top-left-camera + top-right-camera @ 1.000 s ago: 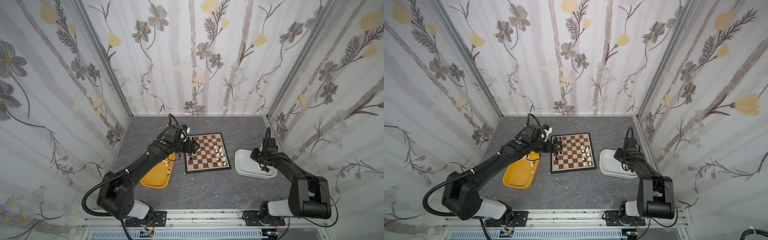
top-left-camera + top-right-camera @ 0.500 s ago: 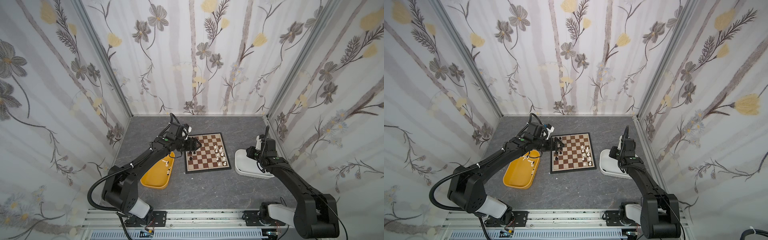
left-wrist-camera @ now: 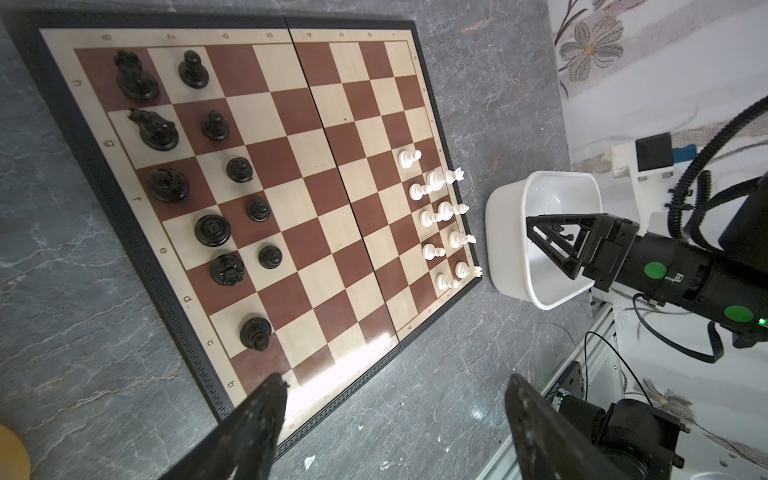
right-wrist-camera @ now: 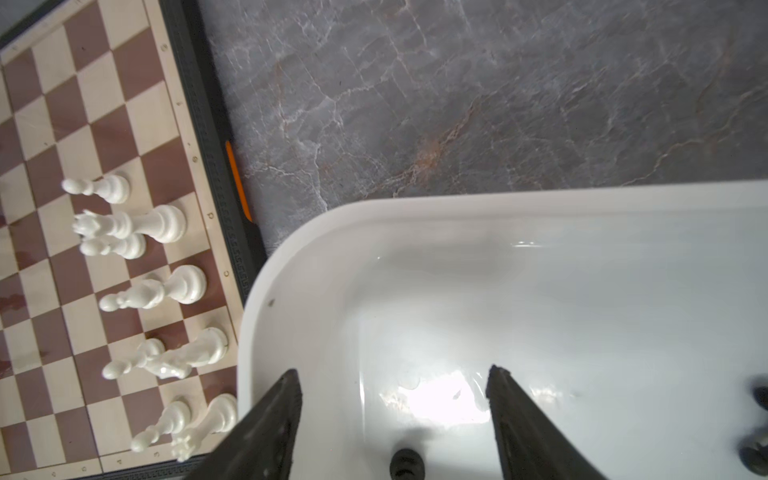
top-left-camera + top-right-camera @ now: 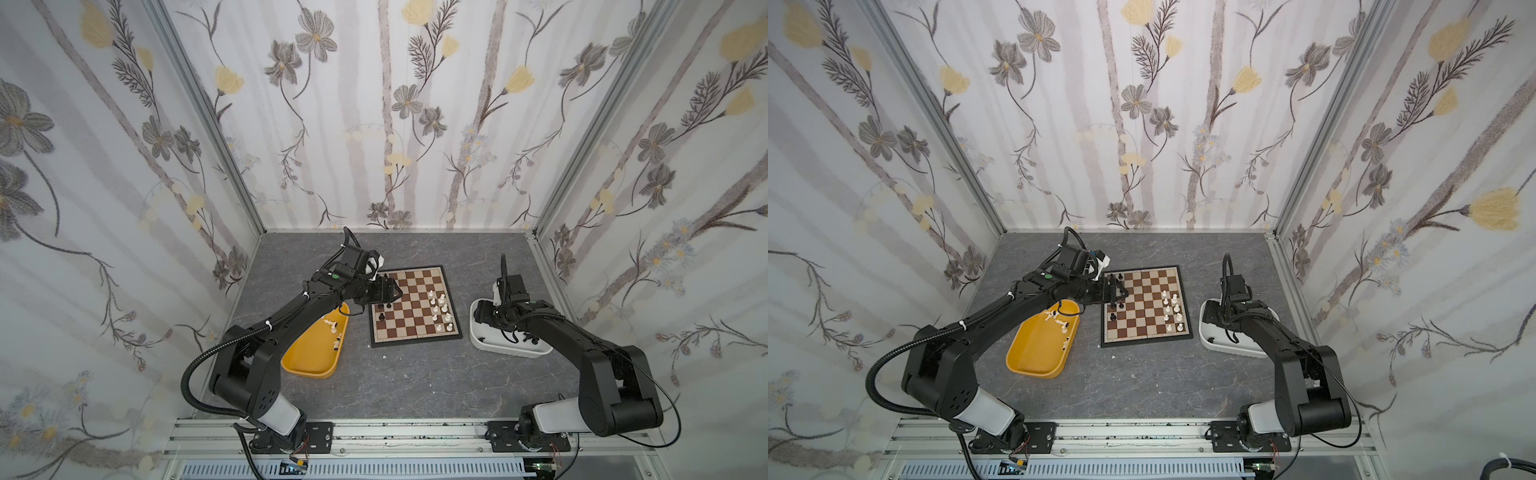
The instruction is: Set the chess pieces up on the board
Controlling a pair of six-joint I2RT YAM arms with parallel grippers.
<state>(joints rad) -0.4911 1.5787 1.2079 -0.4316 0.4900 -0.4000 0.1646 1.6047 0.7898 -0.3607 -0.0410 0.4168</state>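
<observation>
The board (image 5: 409,316) (image 5: 1142,308) lies mid-table. Several black chess pieces (image 3: 212,230) stand in two lines along its left side, and several white chess pieces (image 3: 440,212) (image 5: 440,309) stand along its right side. My left gripper (image 3: 395,380) (image 5: 388,291) hovers open and empty over the board's left edge. My right gripper (image 4: 394,372) (image 5: 482,311) is open over the white tub (image 4: 374,208) (image 5: 511,349), above a loose black piece (image 4: 407,463) that lies on the tub floor just behind its fingertips.
A yellow tub (image 5: 316,361) with a few white pieces (image 5: 332,326) sits left of the board, under my left arm. Two more black pieces (image 4: 754,455) lie at the white tub's far end. Patterned walls close in the grey table on three sides.
My right gripper has opened wide and shifted over the white tub toward its board-side end. My left gripper has stayed open and barely moved.
</observation>
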